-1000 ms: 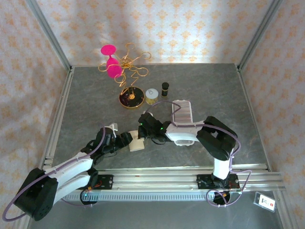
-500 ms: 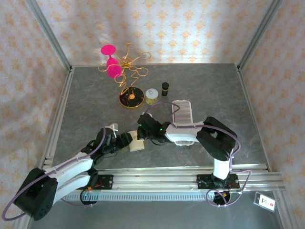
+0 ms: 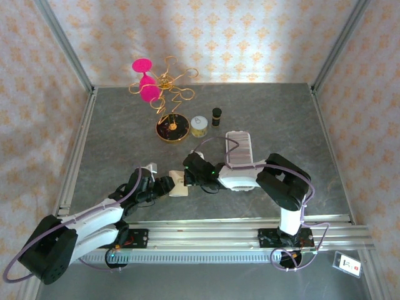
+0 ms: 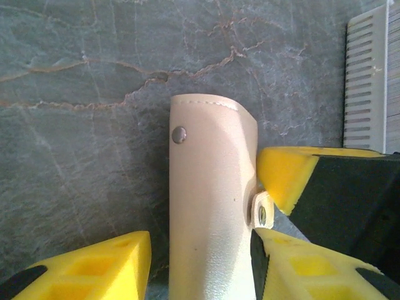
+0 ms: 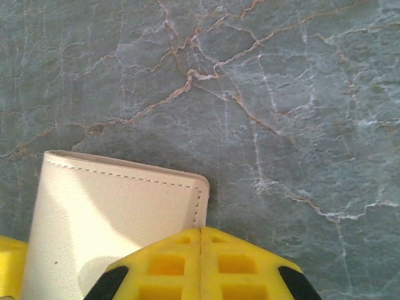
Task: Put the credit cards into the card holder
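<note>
The cream-beige leather card holder (image 4: pixel 212 206) lies on the grey marbled counter (image 5: pixel 281 94), lower centre in the left wrist view, between the left gripper's (image 4: pixel 200 242) parted jaws. The right gripper (image 5: pixel 201 232), jaws together, sits at its edge. Best to close squarely on both long edges, clear of the snap tab (image 4: pixel 261 214).
</note>
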### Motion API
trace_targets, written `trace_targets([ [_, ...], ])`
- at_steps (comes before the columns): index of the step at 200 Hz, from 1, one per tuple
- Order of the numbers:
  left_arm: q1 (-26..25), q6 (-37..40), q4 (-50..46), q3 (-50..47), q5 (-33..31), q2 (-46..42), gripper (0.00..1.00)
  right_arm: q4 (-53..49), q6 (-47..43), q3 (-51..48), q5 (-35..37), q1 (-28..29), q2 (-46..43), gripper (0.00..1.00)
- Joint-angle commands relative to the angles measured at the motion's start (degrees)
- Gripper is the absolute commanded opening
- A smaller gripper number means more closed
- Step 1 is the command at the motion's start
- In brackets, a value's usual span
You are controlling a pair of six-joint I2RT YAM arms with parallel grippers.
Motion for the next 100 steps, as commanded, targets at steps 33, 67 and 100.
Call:
trace_targets([
  [33,-1.6,-1.3,3.8,-1.1,-0.4,1.6,0.38,1.0,1.3,-1.5,1.5,0.3,0.2,0.00],
  [67,-2.0,-3.9,8.7,-1.7,1.9,1.3,0.36,1.5,1.4,-1.9,1.3,0.3,-0.4,0.00],
  [100,-2.0,-6.2,13.7,-2.4,3.1,0.6,0.27,2.4,1.7,-2.5,1.4,0.3,-1.1,0.00],
])
